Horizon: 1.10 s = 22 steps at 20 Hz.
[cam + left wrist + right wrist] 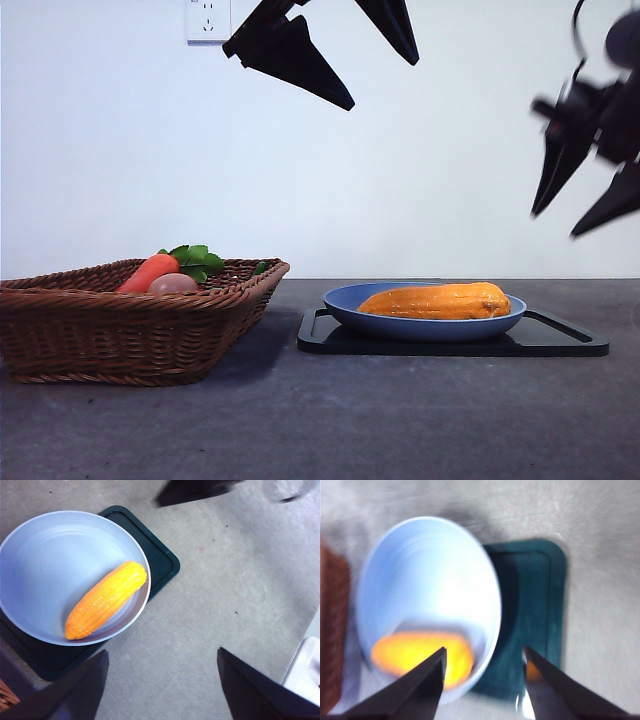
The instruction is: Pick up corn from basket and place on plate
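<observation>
Our left gripper (162,680) hangs high above the table with its jaws spread wide and nothing between them; in the front view we take it for the dark pair (330,45) at the top, above the gap between basket and plate. Our right gripper (482,680) is also parted and empty, raised over the plate's side; in the front view it appears as the blurred black pair (585,185) at the right edge, well above the table. Below them, the corn (437,301) lies on its side in the plate (345,300), touching neither gripper. The left wrist view shows the cob (106,600) resting near one side of the plate's floor (50,565), one tapered end close to the rim. The right wrist view is blurred, yet we still make out the orange cob (415,655) inside the pale blue plate (425,565). The plate sits on a flat black tray (560,340). Apart from the tray stands the wicker basket (120,325), holding a carrot (148,272) with green leaves (195,258) and a pinkish rounded item (174,284). All rest on a dark grey table (320,420).
</observation>
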Each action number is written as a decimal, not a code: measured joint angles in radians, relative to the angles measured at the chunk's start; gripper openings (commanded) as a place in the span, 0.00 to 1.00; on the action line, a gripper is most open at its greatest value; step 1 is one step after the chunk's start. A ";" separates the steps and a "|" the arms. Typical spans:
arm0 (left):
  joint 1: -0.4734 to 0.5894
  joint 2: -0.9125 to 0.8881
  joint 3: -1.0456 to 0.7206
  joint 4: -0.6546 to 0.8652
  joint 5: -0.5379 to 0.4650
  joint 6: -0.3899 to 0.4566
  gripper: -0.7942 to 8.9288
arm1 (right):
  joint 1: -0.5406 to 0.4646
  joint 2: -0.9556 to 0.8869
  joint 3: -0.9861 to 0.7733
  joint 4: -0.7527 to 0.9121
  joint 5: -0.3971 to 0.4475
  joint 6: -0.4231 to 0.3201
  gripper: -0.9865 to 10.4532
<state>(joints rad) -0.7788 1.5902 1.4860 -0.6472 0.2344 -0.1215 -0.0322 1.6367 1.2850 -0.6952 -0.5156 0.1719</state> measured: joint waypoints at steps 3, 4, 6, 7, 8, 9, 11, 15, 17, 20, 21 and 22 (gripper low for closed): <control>0.002 0.000 0.000 -0.010 0.000 0.000 0.44 | 0.019 -0.168 0.000 -0.146 -0.002 -0.077 0.30; 0.004 0.000 0.000 -0.023 0.000 0.000 0.44 | 0.037 -0.226 0.000 -0.196 -0.001 -0.105 0.30; 0.006 0.000 0.000 -0.047 0.000 0.005 0.42 | 0.097 -0.335 0.001 -0.274 0.000 -0.141 0.30; 0.006 0.000 0.000 -0.051 0.000 0.007 0.41 | 0.122 -0.380 0.001 -0.304 -0.001 -0.151 0.29; 0.006 0.000 0.000 -0.052 0.000 0.008 0.39 | 0.145 -0.420 0.001 -0.340 0.002 -0.159 0.28; 0.006 0.000 0.000 -0.053 0.000 0.008 0.37 | 0.163 -0.451 0.001 -0.378 0.019 -0.166 0.26; 0.006 0.000 0.000 -0.053 0.000 0.008 0.30 | 0.205 -0.491 0.000 -0.455 0.056 -0.177 0.20; 0.006 0.000 0.000 -0.058 0.000 0.008 0.08 | 0.283 -0.528 -0.052 -0.488 0.074 -0.203 0.09; 0.006 0.000 0.000 -0.068 0.000 0.008 0.09 | 0.290 -0.529 -0.077 -0.489 0.074 -0.212 0.09; 0.006 0.000 0.000 -0.083 0.000 0.008 0.09 | 0.301 -0.529 -0.098 -0.470 0.074 -0.217 0.09; 0.006 0.000 0.000 -0.084 0.000 0.008 0.09 | 0.301 -0.529 -0.098 -0.458 0.073 -0.217 0.09; 0.006 0.000 0.000 -0.083 0.000 0.008 0.09 | 0.301 -0.529 -0.098 -0.450 0.073 -0.217 0.09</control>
<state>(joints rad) -0.7723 1.5902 1.4864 -0.7300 0.2344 -0.1139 0.2684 1.1076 1.1866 -1.1454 -0.4423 -0.0452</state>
